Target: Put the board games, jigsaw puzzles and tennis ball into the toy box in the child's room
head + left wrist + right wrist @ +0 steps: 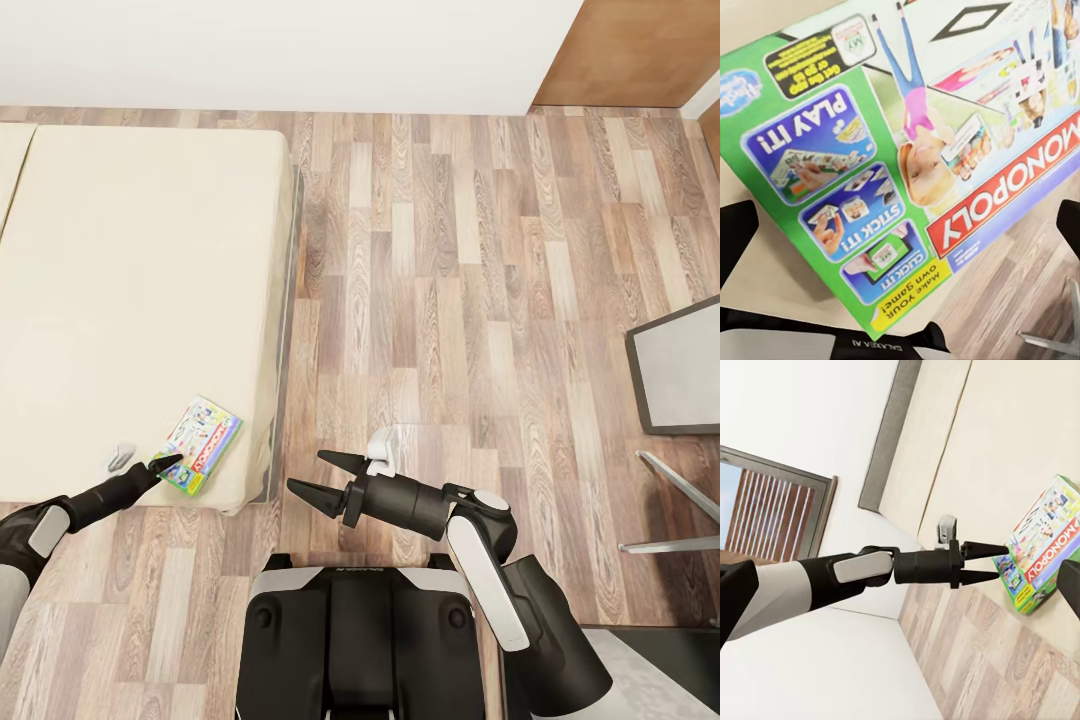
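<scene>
Low down, we stretch our left gripper (165,464), jaws spread, over the Monopoly box (203,444) at the bed's (120,300) corner; our right gripper (320,478) hovers spread.

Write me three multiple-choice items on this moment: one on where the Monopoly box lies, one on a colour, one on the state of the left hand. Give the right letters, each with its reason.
1. Where does the Monopoly box lie?
A. On the wooden floor
B. On the bed, near its corner
C. In a grey bin

2. What colour is the band that carries the word MONOPOLY on the box?
A. Red
B. Black
C. Orange

3. How does the left hand stand?
A. Shut on the box
B. Open, fingertips at the box's edge
C. Open, high above the floor, far from the box

Answers:
1 B: the head view shows it on the beige mattress of the bed, by the near corner.
2 A: the left wrist view shows white letters on a red band.
3 B: the right wrist view shows two fingers apart, their tips right at the box.
</scene>
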`<state>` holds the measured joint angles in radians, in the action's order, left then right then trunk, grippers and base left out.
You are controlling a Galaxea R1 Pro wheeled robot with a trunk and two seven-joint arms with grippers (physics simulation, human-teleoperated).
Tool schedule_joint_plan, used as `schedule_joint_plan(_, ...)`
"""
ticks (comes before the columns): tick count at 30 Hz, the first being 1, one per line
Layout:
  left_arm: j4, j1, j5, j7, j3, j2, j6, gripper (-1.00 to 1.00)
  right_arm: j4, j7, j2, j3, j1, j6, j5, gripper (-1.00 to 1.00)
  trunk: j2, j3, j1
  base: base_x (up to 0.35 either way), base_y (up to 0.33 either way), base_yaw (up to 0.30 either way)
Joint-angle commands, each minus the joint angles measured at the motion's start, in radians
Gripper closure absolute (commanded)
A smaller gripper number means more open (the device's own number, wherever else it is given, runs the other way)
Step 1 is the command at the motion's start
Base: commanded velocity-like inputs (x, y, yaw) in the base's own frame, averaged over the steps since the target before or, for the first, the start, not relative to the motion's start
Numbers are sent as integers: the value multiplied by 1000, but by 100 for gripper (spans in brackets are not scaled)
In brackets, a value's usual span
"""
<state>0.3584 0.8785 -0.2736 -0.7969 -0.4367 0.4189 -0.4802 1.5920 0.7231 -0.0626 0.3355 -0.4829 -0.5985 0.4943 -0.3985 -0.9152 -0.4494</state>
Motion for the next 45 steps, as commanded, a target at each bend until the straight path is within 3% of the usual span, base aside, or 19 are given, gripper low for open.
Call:
schedule_joint_plan(1,-1,1,-4,-2,-3,0,-8,-100,0,-1,0,0,0,-7,6,-100,-1,-1,-1,0,0,0)
schedule_joint_plan(9,15,1,-4,-4,-2,0,-8,-100,0,-1,0,0,0,-7,6,-100,-1,-1,-1,0,0,0)
schedule_joint_plan(15,33,1,-5,-5,56,0,-7,-100,0,-1,0,0,0,-7,7,-100,-1,-1,-1,0,0,0)
schedule_joint_plan(19,53,1,-5,-26,74,0,-7,-100,0,-1,0,0,0,-7,7,-100,-1,-1,-1,0,0,0)
schedule_joint_plan(45,69,1,-6,-50,83,-1,-8,-100,0,-1,0,0,0,6,5,-100,-1,-1,-1,0,0,0)
